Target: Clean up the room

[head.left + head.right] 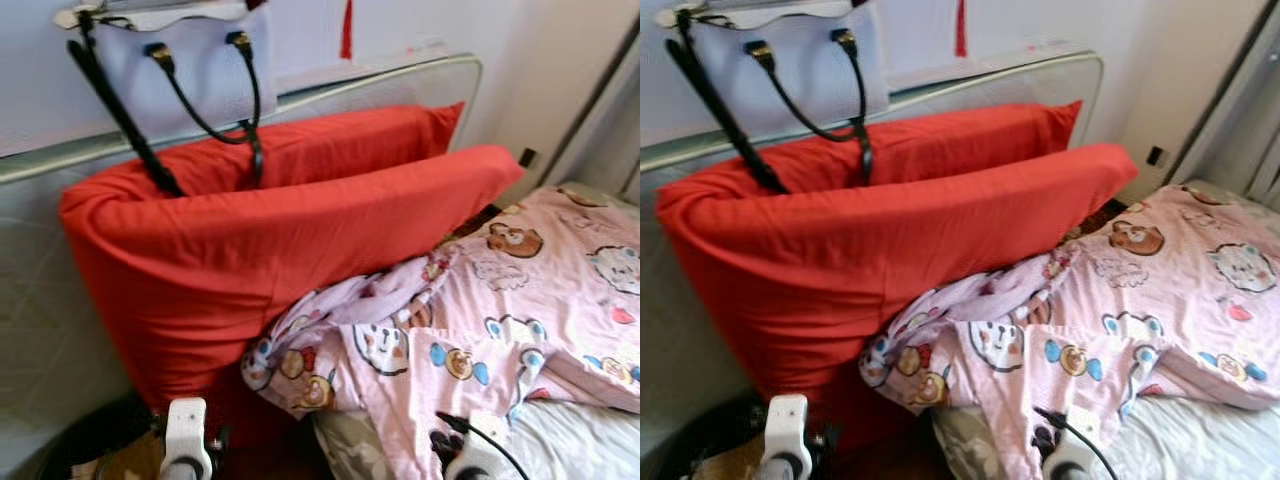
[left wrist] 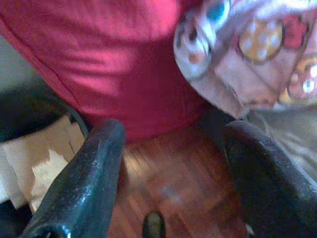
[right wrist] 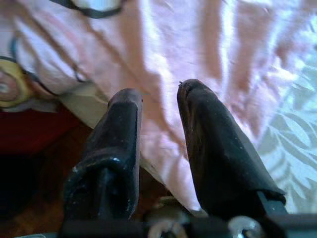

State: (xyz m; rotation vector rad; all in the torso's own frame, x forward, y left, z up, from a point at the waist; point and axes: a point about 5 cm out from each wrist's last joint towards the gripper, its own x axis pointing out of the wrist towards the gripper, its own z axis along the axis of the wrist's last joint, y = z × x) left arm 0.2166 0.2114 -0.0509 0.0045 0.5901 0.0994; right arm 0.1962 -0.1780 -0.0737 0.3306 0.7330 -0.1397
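Note:
One red pad, folded double, leans against the headboard. A crumpled pink cartoon-print blanket lies on the bed, its corner draped against the pad. My left gripper hangs open and low beside the bed, above the wooden floor, facing the pad's lower edge and the blanket's corner. My right gripper hovers just over the pink blanket at the bed's edge. Its fingers stand close together with only a narrow gap, and I see nothing held between them.
A pale handbag with black straps hangs over the headboard onto the pad. A dark round container with cardboard sits on the wooden floor at my left. Grey patterned mattress shows at lower right.

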